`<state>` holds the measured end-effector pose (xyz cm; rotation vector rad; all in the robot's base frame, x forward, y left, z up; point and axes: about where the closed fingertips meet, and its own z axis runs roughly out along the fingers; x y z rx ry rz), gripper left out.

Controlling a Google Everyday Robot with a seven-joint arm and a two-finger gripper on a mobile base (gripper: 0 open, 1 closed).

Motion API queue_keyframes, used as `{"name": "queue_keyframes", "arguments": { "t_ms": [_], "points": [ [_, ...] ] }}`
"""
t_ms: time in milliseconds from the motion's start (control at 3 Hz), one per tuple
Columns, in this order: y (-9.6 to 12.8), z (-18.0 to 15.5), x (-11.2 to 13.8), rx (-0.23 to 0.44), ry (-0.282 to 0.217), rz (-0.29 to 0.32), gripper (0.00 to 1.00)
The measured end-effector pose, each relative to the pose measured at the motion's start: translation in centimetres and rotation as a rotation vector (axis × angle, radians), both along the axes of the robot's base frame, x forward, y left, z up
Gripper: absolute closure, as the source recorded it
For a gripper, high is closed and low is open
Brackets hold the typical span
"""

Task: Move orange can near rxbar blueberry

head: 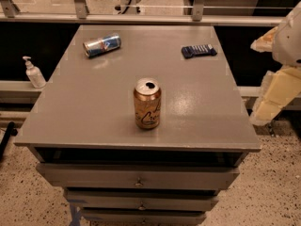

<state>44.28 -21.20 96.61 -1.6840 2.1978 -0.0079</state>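
The orange can [147, 103] stands upright near the front middle of the grey table [84, 107], its silver top open. The rxbar blueberry [199, 51], a flat dark navy wrapper, lies at the far right of the tabletop. My gripper [273, 94] shows as white and cream parts at the right edge of the view. It is off the table's right side, well apart from the can and the bar, and holds nothing that I can see.
A blue-and-silver can [102, 45] lies on its side at the far left of the table. A white pump bottle [34, 73] stands on a ledge left of the table. Drawers [138, 178] sit below the tabletop. A railing [141, 19] runs behind.
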Motion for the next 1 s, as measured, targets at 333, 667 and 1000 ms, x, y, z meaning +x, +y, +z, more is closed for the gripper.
{"name": "queue_keyframes", "arguments": {
  "t_ms": [333,667,1000],
  "points": [
    [3.1,-3.7,1.5,0.181,0.023,0.034,0.00],
    [8.9,-7.4,2.7,0.400,0.033,0.095,0.00],
    [14.8,-9.8,3.8,0.604,0.030,0.157,0.00]
  ]
}}
